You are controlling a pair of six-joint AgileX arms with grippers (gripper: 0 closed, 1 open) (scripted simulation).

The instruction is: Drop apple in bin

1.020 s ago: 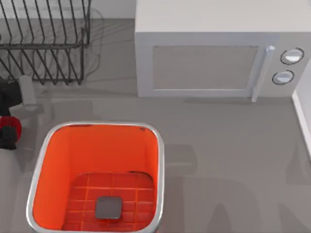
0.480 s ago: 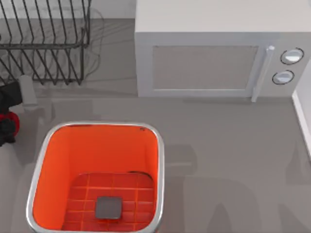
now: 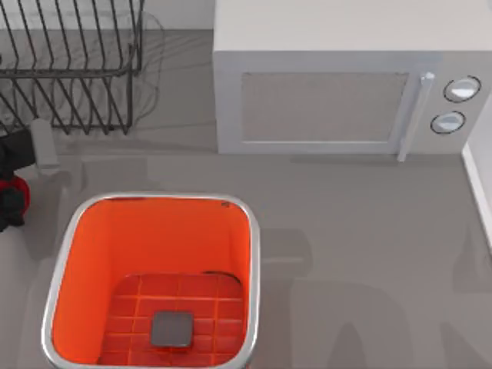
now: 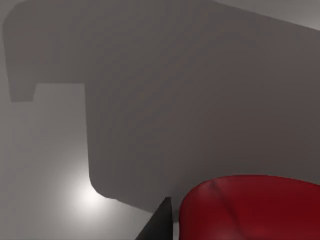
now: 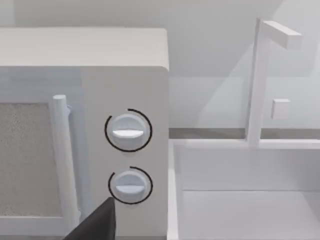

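Left end effector [image 3: 9, 194] at the bin's [image 3: 252, 254] far left, outside the rim, pinching the apple [image 4: 255, 207]. Apple: glossy, deep red, round, small against the bin, held clear of the grey surface [image 3: 361, 231].

Risk, as judged: smooth skin could slip from the fingers; release before crossing the rim drops it outside.

Right arm parked facing the microwave [image 5: 85, 125].

apple [image 3: 17, 187] left of bin [image 3: 254, 254] | microwave [image 3: 330, 92] behind bin
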